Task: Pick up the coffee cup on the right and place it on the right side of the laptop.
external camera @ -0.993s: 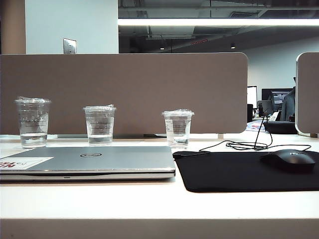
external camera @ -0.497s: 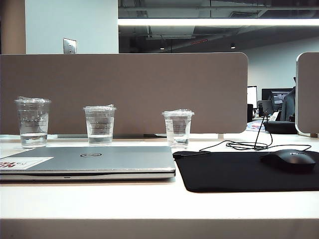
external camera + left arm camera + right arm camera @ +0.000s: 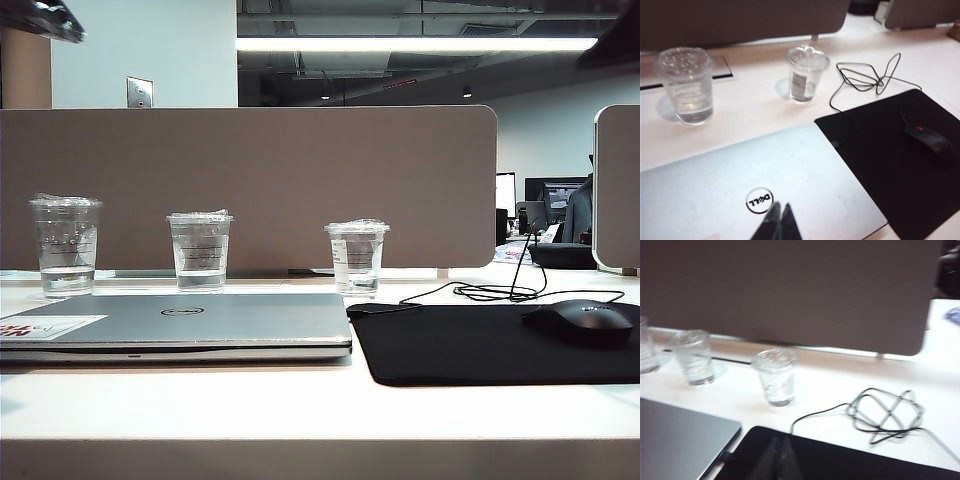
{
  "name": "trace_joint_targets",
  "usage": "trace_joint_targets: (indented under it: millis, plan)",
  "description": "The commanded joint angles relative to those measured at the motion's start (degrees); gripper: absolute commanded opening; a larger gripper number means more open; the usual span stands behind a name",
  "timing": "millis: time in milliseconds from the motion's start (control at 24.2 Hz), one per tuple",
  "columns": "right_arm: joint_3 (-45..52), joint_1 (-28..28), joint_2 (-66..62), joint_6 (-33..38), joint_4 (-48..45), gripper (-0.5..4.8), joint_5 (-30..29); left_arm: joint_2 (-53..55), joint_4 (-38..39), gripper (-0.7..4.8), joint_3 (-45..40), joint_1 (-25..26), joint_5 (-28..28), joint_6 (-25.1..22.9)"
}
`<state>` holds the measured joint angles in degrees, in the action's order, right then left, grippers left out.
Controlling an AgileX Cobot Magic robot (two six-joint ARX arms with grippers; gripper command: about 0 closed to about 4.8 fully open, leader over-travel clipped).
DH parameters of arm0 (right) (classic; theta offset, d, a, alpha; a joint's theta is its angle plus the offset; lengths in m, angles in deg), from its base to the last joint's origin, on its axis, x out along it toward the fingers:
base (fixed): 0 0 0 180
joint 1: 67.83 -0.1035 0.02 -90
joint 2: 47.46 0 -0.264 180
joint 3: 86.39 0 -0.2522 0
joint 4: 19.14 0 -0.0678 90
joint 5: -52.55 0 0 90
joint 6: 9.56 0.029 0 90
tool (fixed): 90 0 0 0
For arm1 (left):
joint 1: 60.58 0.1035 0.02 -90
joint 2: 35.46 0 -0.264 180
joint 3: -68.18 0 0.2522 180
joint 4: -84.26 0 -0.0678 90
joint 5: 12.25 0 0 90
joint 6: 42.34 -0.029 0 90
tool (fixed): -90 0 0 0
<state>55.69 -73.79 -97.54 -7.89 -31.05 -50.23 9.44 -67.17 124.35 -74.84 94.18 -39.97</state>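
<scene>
While the cup (image 3: 356, 257) stands behind the laptop (image 3: 190, 322), left gripper (image 3: 777, 222) and right gripper (image 3: 776, 456) hover shut and far apart.

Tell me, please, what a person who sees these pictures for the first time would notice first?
Most striking are three clear cups in a row before the grey partition; the coffee cup with its white label stands rightmost. In front lies the closed silver laptop, and to its right a black mouse pad with a mouse. The left gripper hangs shut over the laptop lid, the right gripper, also shut, over the mouse pad.
</scene>
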Motion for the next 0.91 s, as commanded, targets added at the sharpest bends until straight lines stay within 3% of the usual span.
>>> trace_joint_targets:
  millis: [41, 248, 331, 372, 414, 497, 538, 911]
  plan:
    - [-0.4, -2.4, -5.2, -0.2, -7.6, -0.02, -2.5, 1.4, -0.2, -0.06, 1.6, -1.0, -0.1, 0.0]
    - [-0.5, -4.5, -21.0, -0.2, -24.0, -0.01, -4.2, 2.4, -0.3, -0.06, 2.0, -1.4, -0.1, 0.5]
    - [-1.7, -4.5, -25.9, -0.2, -26.0, 0.03, -4.9, 2.4, -0.3, -0.06, 2.0, -1.4, -0.1, 1.0]
    - [-2.5, -4.5, -28.0, -0.2, -26.0, 0.33, -5.5, 2.4, -0.3, -0.06, 2.0, -1.4, -0.1, 1.1]
    - [-3.5, -4.5, -30.1, -0.2, -26.0, 1.06, -6.3, 2.4, -0.3, -0.05, 2.1, -1.4, -0.1, 1.1]
    - [-6.1, -4.6, -34.5, -0.2, -26.0, 4.31, -8.1, 2.4, -0.3, -0.05, 2.1, -1.4, -0.1, 1.1]
    - [-7.5, -4.6, -36.7, -0.2, -26.0, 4.79, -9.1, 2.4, -0.3, -0.06, 2.1, -1.4, -0.1, 1.1]
    - [-20.6, -4.7, -51.3, -0.2, -25.9, 4.79, -14.4, 2.4, -0.4, -0.06, 2.1, -1.4, 0.3, 1.1]
